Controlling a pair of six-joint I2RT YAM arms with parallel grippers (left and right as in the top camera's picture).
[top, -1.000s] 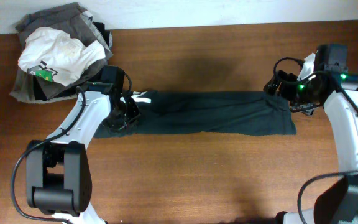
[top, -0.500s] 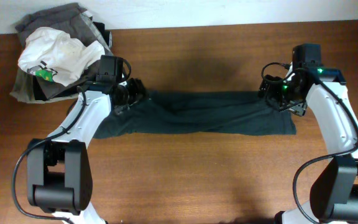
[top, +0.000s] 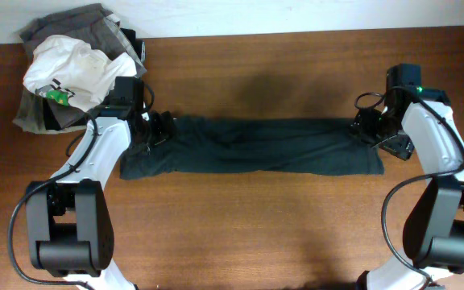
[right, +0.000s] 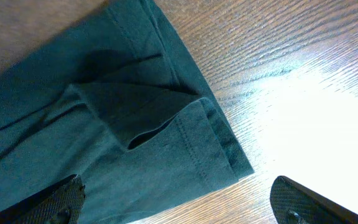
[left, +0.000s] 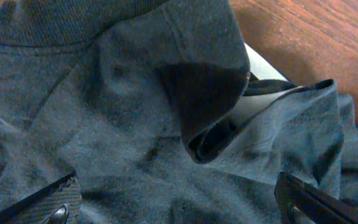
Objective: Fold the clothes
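Note:
The clothes (top: 256,147), a very dark teal-black T-shirt, lie folded into a long narrow strip across the middle of the wooden table (top: 256,234). My left gripper (top: 158,129) hovers open over the strip's left end. In the left wrist view its fingers (left: 48,205) stand wide apart above the crumpled fabric (left: 129,124), where a folded sleeve hem and a white label (left: 263,68) show. My right gripper (top: 369,129) is open over the strip's right end. In the right wrist view the hemmed corner (right: 185,143) lies flat on the wood, and nothing is between the fingertips (right: 51,202).
A heap of other garments sits at the back left corner: a white one with a green mark (top: 75,72) on top of grey folded ones (top: 63,28). The table's far edge (top: 296,32) meets a white wall.
My left gripper has opened and let go of the shirt's left end, moving slightly left and toward the far edge. The right gripper shifted slightly right and stayed open.

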